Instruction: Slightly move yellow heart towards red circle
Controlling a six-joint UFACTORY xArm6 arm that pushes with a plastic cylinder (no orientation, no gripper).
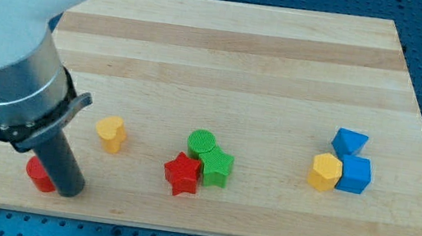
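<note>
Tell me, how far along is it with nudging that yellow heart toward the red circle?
Nothing looks done yet: the yellow heart sits apart from the red circle, up and to the view's right of it. My tip rests beside the red circle, on its right, not touching the heart. The whole push remains.

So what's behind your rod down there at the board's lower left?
A red circle sits partly hidden behind my rod; only its left part shows. My tip is at its right edge; whether they touch is covered. The yellow heart stands apart, up and right.
</note>
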